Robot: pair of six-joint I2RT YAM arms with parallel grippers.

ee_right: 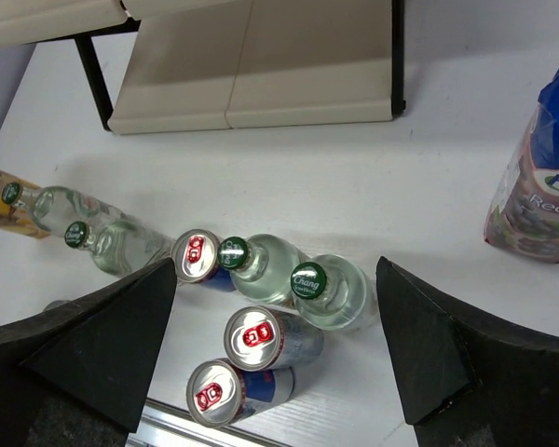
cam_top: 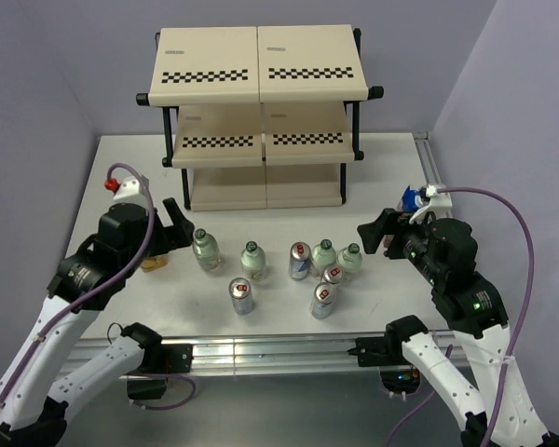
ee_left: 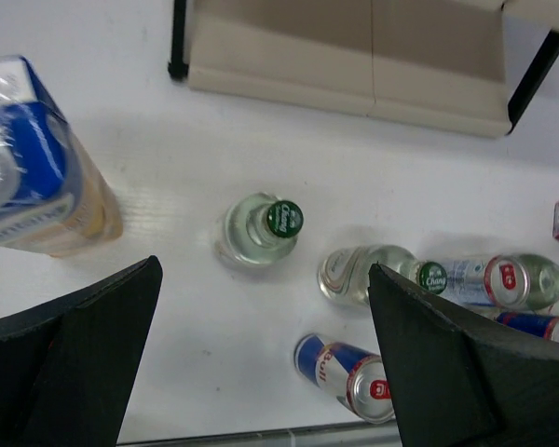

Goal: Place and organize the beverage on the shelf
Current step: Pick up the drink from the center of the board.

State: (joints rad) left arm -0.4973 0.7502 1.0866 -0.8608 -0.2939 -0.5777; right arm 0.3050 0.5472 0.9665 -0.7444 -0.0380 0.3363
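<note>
The beverage stands on the white table in front of the shelf. Several green-capped bottles and silver-blue cans cluster at the middle. My left gripper hovers open beside the leftmost bottle, with the yellow carton at its left and a can below it. My right gripper is open above the right cluster, over two bottles and three cans. The blue-topped bag of red beans stands to its right. Nothing sits between either gripper's fingers.
The shelf's tiers hold nothing that I can see. Its bottom tier faces the drinks across a bare strip of table. A metal rail runs along the near table edge. Grey walls close in left and right.
</note>
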